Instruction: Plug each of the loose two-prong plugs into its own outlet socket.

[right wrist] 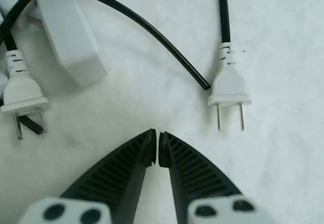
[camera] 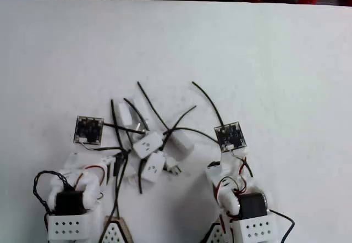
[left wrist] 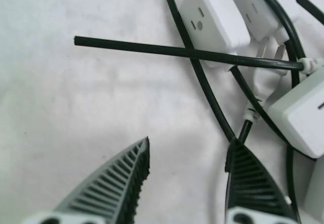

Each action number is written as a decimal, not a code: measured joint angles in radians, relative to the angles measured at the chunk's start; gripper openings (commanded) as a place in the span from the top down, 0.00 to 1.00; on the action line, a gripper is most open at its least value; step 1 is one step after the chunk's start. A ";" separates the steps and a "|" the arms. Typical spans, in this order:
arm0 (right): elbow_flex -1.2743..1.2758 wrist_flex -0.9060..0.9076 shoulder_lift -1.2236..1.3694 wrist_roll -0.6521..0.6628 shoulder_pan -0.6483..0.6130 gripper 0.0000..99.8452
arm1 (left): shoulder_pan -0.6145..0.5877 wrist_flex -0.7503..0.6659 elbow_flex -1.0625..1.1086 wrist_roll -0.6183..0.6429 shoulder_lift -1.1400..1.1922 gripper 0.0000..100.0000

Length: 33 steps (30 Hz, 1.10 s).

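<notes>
Your right tool is pinched fully together and holds nothing. Just beyond its tips a white two-prong plug lies flat on the counter, prongs pointing back at the tool and its black cord running away. On the other side, a second plug lies beside a white socket block.

Your left tool is spread wide and empty, with one fingertip right at a cord. Past it sit two more socket blocks in a tangle of crossing cords.

Expect the plugs to be light, hard and a little slick, and the short cords stiff enough to swing a plug as you lift it. Take the plug by the flat sides of its body, behind the prongs, never by the cord. The blocks look light too and will likely slide when pushed, so brace one with the other tool.
</notes>
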 measured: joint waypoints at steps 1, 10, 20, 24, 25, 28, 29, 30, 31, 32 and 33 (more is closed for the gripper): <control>0.000 0.000 0.000 0.000 0.000 0.98 | 0.000 0.000 0.000 0.000 0.000 0.75; 0.000 0.000 0.000 0.000 0.000 0.98 | 0.000 0.000 0.000 0.000 0.000 0.75; 0.000 0.000 0.000 0.000 0.000 0.98 | 0.000 0.000 0.000 0.000 0.000 0.75; 0.000 0.000 0.000 0.000 0.000 0.98 | 0.000 0.051 0.000 0.000 0.000 0.75; 0.000 0.000 0.000 0.000 0.000 0.98 | 0.000 0.055 0.000 0.000 0.000 0.75; 0.000 0.000 0.000 0.000 0.000 0.98 | 0.000 0.060 0.000 0.000 0.000 0.75; 0.000 0.000 0.000 0.000 0.000 0.98 | 0.000 0.060 0.000 0.000 0.000 0.75; 0.000 0.000 0.000 0.003 0.000 0.98 | 0.000 0.060 0.000 0.000 0.000 0.75; -0.002 0.000 0.000 0.003 0.000 0.98 | 0.000 0.060 0.000 0.000 0.000 0.75; -0.012 0.000 -0.002 0.008 0.000 0.98 | 0.000 0.057 -0.002 0.000 0.000 0.75; -0.023 0.000 -0.002 0.021 0.003 0.98 | -0.002 0.054 -0.005 0.000 0.000 0.75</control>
